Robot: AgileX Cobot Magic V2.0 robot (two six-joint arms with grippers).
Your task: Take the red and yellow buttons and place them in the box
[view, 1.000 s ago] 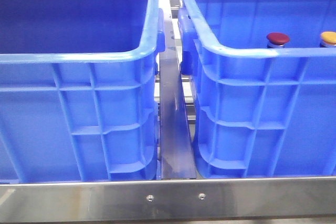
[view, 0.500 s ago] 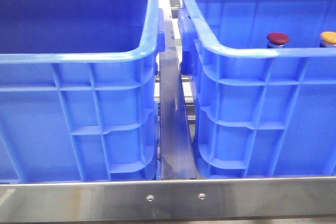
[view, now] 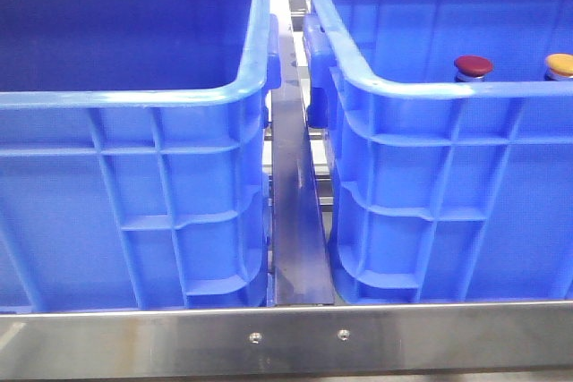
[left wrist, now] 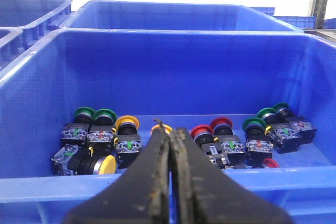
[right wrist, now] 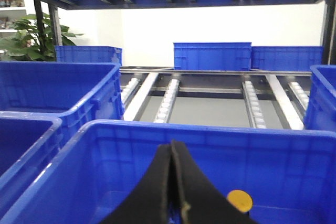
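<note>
**Two blue crates side by side, both grippers closed and empty**

A steel bench rail (view: 295,339) with two screws runs along the near edge, and a metal divider strip (view: 295,221) separates two large blue crates. Behind them, in the right wrist view, roller tracks (right wrist: 170,98) and more blue bins stand under racking, with a green plant (right wrist: 26,43) at the side.

In the front view the left crate (view: 134,167) shows only bare inner wall. The right crate (view: 430,185) holds the red button (view: 473,65) and the yellow button (view: 560,63), their domed caps just showing above the near rim, near each other but apart.

The left gripper (left wrist: 170,145) hangs over a crate full of assorted push buttons (left wrist: 210,140), its fingers pressed together with nothing between them. The right gripper (right wrist: 171,156) is likewise pinched closed and empty, above a crate where a yellow cap shows just beside it.
</note>
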